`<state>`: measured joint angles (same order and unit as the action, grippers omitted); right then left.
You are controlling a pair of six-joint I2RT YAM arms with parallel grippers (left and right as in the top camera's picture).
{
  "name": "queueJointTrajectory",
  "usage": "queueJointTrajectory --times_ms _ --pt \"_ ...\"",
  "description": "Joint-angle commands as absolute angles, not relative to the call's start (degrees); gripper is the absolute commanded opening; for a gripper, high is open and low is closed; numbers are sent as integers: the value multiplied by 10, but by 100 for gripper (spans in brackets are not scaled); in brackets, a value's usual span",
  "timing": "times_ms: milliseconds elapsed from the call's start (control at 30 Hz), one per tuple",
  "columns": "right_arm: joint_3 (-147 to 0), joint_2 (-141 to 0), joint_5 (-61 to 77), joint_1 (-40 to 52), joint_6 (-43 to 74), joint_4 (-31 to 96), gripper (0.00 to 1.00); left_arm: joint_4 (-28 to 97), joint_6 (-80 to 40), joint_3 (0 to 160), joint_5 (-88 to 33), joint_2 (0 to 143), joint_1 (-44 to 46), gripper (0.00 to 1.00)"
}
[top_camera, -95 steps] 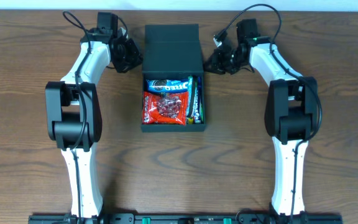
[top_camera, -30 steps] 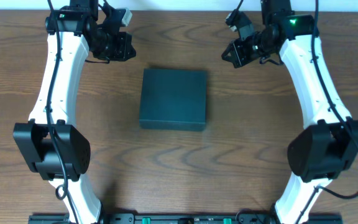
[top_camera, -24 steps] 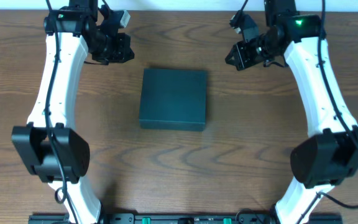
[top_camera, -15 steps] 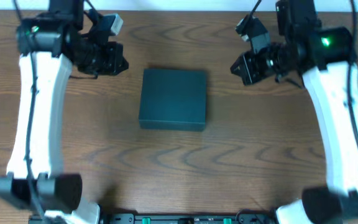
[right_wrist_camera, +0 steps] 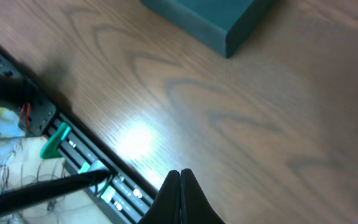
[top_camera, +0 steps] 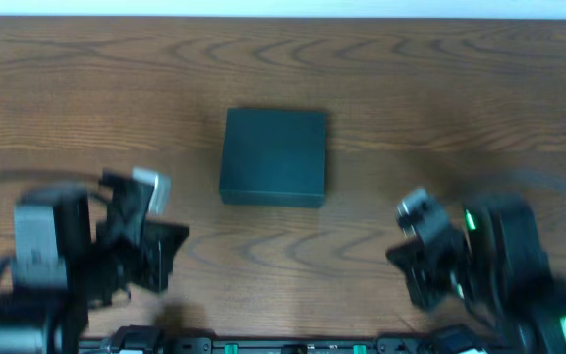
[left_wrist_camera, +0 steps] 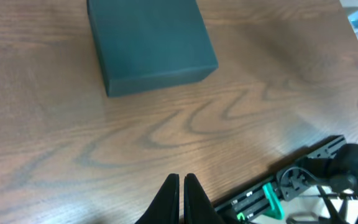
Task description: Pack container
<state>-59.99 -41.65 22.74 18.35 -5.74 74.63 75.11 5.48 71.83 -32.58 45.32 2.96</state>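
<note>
At the middle of the bench (top_camera: 460, 98) the container (top_camera: 274, 155) is seen lying flat with its lid down, so that nothing of its contents is shown. The left hand (left_wrist_camera: 181, 182) is clenched on nothing, its fingers pressed together, and the right hand (right_wrist_camera: 180, 174) is likewise clenched and empty. Both hands are held low by the near edge of the bench (in the overhead view they are badly blurred). The container lies ahead of both, toward the far edge: ahead and to the right of the left hand, ahead and to the left of the right hand, well apart from each. Being nearly square, it offers no long axis to be lined up with. The left hand is judged slightly nearer, though the blur leaves this uncertain. Packing is judged finished.
</note>
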Motion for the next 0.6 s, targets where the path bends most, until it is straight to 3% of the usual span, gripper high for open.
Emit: queueJointTrajectory --times_ms 0,33,100,133,167,200,433,567 --pt "-552 -324 244 187 5 732 2 735 21 664 -324 388 30 6" --pt "-543 -296 244 187 14 728 7 732 9 653 -324 368 30 6" --pt "-538 -261 244 187 19 728 41 733 -1 648 -324 350 30 10" --pt "-538 -253 244 187 19 729 63 732 -5 648 -324 347 30 32" --pt "-538 -248 244 187 19 729 95 733 -5 648 -324 347 30 94" --pt "-538 -246 244 187 19 729 99 733 -5 648 -324 347 30 95" --pt "-535 -246 245 187 127 734 99 737 -13 648 -324 347 30 96" --pt "-535 -246 244 187 131 735 99 737 -13 648 -324 347 30 95"
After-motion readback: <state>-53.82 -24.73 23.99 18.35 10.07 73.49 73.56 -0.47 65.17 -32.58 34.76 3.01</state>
